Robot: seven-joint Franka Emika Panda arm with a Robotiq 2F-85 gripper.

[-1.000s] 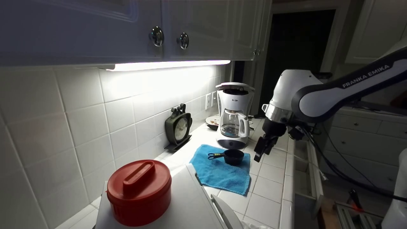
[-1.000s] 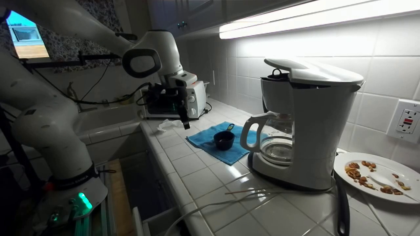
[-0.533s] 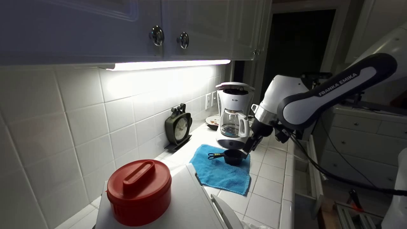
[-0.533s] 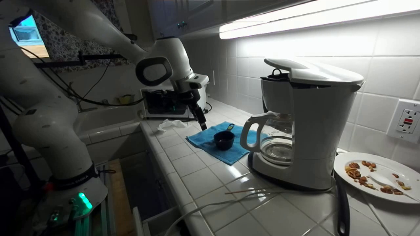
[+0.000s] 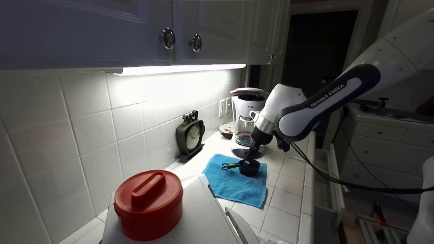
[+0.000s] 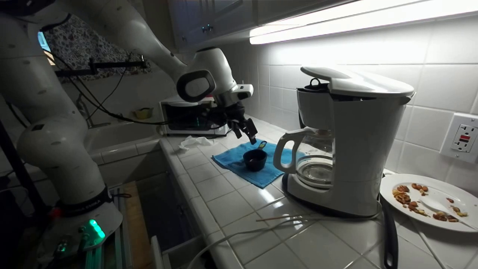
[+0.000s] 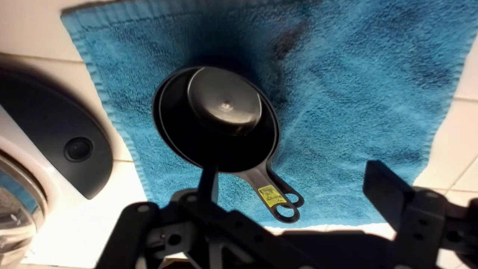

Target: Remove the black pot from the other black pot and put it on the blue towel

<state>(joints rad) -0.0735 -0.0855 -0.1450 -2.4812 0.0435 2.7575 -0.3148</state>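
Fingers (image 7: pixel 388 196) were spread wide above the blue towel (image 7: pixel 354 93); the black pot (image 7: pixel 220 119) sat nested inside the other black pot (image 6: pixel 255 164) on the towel; in the wrist view the handles (image 7: pixel 257 179) showed between the fingers, the bowls mostly beyond the tips; any contact could not be told; glass carafe (image 6: pixel 315 168) stood in the coffee maker (image 6: pixel 366 149); white plate (image 6: pixel 442 185) held a spoon (image 6: pixel 431 203) and brown food pieces (image 6: pixel 402 198); red tub (image 5: pixel 149 220) was lidded, contents hidden.

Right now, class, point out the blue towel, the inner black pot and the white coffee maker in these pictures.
Blue towel (image 7: pixel 354 104): in the wrist view, on bare cloth.
Inner black pot (image 7: pixel 224 104): in the wrist view, on its inside bottom.
White coffee maker (image 6: pixel 362 149): in an exterior view, on its side panel.
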